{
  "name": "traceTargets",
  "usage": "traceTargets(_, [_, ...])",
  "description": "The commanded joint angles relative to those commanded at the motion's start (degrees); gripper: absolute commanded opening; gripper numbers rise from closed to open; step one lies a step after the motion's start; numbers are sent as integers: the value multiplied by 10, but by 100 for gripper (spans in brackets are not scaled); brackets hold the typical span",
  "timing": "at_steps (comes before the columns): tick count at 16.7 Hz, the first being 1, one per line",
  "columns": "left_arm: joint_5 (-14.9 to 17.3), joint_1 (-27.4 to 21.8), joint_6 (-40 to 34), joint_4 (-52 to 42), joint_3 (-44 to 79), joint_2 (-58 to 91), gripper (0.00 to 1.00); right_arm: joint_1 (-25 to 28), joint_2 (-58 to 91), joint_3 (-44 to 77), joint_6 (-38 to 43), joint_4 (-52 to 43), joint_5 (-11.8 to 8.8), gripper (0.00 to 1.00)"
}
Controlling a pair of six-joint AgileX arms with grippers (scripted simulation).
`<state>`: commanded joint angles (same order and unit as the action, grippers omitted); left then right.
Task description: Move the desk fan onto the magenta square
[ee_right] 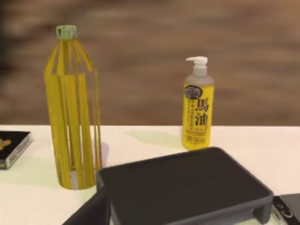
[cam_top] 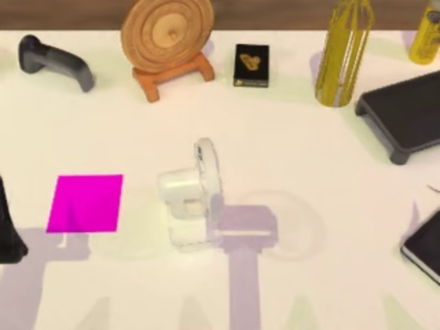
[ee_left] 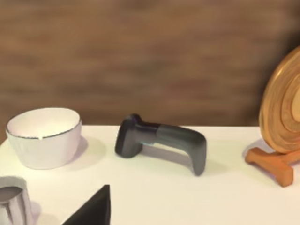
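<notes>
Top view: desk fan [cam_top: 190,199] upright, just right of magenta square [cam_top: 86,203], not touching. Left wrist view alone: white bowl [ee_left: 43,136]. End effector states impossible to tell.

pump bottle [ee_right: 198,111] label, characters 馬油

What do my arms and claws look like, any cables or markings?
Little shows. The left arm is a black shape at the top view's left edge. Wrist views catch only a dark matte wedge each of the left claw and right claw. No cables or markings visible.
</notes>
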<state>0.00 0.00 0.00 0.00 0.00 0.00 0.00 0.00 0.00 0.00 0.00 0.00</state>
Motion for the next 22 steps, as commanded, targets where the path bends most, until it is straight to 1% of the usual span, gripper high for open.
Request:
traceTargets(4, [1, -7, -7, -16, 17, 17, 100, 0, 0, 0, 0, 0, 0, 100])
traceTargets(6, [2, -23, -25, -53, 58, 59, 100, 0, 0, 0, 0, 0, 0, 100])
traceTargets(9, [2, -60, -69, -138, 164, 166, 100, 0, 0, 0, 0, 0, 0, 100])
traceTargets(13, [1, -122, -149, -286, 368, 375, 100, 0, 0, 0, 0, 0, 0, 100])
traceTargets(22, [2, -279, -352, -650, 902, 916, 100, 0, 0, 0, 0, 0, 0, 100])
